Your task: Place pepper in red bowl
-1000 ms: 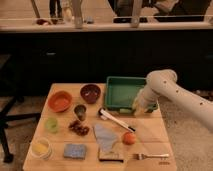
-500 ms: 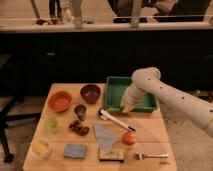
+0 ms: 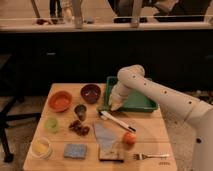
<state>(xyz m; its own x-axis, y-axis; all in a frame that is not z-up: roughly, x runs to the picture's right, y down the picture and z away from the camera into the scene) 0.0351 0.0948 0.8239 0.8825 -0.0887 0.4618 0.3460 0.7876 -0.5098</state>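
Note:
The red bowl [image 3: 60,101] is a bright orange-red bowl and sits at the back left of the wooden table [image 3: 150,135]. My gripper [image 3: 114,106] hangs from the white arm [image 3: 160,96], which reaches in from the right. It points down over the front left corner of the green tray [image 3: 134,102]. The gripper is to the right of the red bowl, with the maroon bowl [image 3: 91,93] between them. A small dark green pepper shows at the gripper's fingertips. The arm and gripper cover part of the tray.
A dark cup [image 3: 80,111] and a dark clump [image 3: 79,128] lie mid-left. There is a pale green cup [image 3: 51,124], a yellow-filled cup [image 3: 41,147], a blue sponge [image 3: 75,150], a grey cloth [image 3: 105,137], an orange fruit [image 3: 129,138], a white utensil [image 3: 117,121] and a fork [image 3: 150,156].
The arm has swung left, from the tray's right side to its front left corner. The gripper is now lower and nearer the bowls. The small dark green pepper has moved left with the gripper. Nothing else on the table has moved.

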